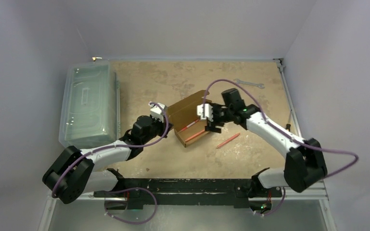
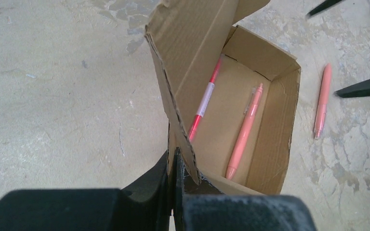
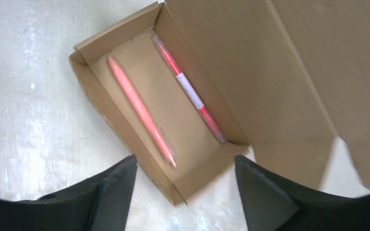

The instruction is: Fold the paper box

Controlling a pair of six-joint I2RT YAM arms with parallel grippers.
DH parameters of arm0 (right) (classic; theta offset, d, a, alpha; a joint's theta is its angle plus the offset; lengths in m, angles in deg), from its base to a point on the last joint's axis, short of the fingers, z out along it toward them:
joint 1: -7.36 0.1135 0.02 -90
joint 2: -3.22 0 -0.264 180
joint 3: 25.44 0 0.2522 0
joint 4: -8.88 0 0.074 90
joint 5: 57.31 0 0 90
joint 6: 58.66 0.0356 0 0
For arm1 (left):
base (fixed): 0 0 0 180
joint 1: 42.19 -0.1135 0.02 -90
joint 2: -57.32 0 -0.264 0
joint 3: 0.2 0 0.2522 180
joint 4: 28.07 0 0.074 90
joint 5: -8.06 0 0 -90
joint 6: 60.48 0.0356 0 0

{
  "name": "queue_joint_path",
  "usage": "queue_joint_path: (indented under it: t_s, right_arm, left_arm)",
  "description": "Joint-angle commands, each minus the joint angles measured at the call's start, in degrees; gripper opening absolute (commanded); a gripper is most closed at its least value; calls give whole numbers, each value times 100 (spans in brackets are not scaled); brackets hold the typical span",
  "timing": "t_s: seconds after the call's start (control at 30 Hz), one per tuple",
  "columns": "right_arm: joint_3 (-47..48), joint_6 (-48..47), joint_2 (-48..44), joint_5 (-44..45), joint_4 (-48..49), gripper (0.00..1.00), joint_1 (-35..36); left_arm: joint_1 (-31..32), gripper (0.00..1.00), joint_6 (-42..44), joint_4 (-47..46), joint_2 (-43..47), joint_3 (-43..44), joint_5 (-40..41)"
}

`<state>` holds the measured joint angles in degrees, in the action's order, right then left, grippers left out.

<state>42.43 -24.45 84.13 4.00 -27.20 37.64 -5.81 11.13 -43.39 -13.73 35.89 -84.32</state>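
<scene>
The brown cardboard paper box (image 1: 191, 126) sits mid-table with its lid (image 1: 185, 107) raised. A red pen (image 2: 203, 101) and a pink pen (image 2: 244, 132) lie inside it. My left gripper (image 1: 167, 126) is shut on the box's left end wall, and in the left wrist view the cardboard edge (image 2: 180, 120) runs down between the closed left gripper (image 2: 172, 159) fingers. My right gripper (image 1: 213, 124) hovers over the box's right end, open; in the right wrist view the right gripper (image 3: 184, 161) straddles a box corner (image 3: 192, 185) without touching it. The lid (image 3: 270, 67) stands open beside the tray.
A third pink pen (image 1: 228, 140) lies on the table right of the box. A large clear plastic bin (image 1: 89, 103) stands at the left. A wrench (image 1: 249, 83) lies at the back right. The table's right rail (image 1: 289, 103) runs behind my right arm.
</scene>
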Motion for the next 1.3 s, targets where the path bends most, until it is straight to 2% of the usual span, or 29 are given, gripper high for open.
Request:
queue_joint_path:
  t_s: [0.0, 0.03, 0.1, 0.27, 0.37, 0.5, 0.7, 0.97, 1.27]
  right_arm:
    - [121, -1363, -999, -1674, -1492, 86, -966]
    - [-29, -2054, -1171, -1903, -1829, 95, -1174]
    - [-468, -3520, -1465, -2029, -2326, 99, -1469]
    - [-735, -4747, -1260, -1345, -2667, 99, -1636]
    - [-787, -4920, -899, -839, -2736, 89, -1678]
    - [-822, -4993, -452, -603, -2696, 76, -1695]
    - [-774, -4745, 297, -131, -2495, 55, -1693]
    - [-854, -4375, 577, 207, -2149, 36, -1684]
    - [-551, -4278, 857, 252, -2591, 0, -1691]
  left_arm:
    - [-37, 0, 23, -9, -42, 145, -114]
    - [-42, 0, 32, 12, -22, 146, -105]
    - [-35, 0, 37, 61, -1, 163, -101]
    - [-37, 0, 100, 315, 1, 290, -205]
    - [-39, 0, 120, 372, 65, 272, -228]
    - [-39, 0, 150, 475, 174, 259, -241]
    - [-35, 0, 99, 365, 243, 137, -334]
    - [-43, 0, 33, 196, 211, 83, -427]
    - [-41, 0, -24, 71, 120, 105, -611]
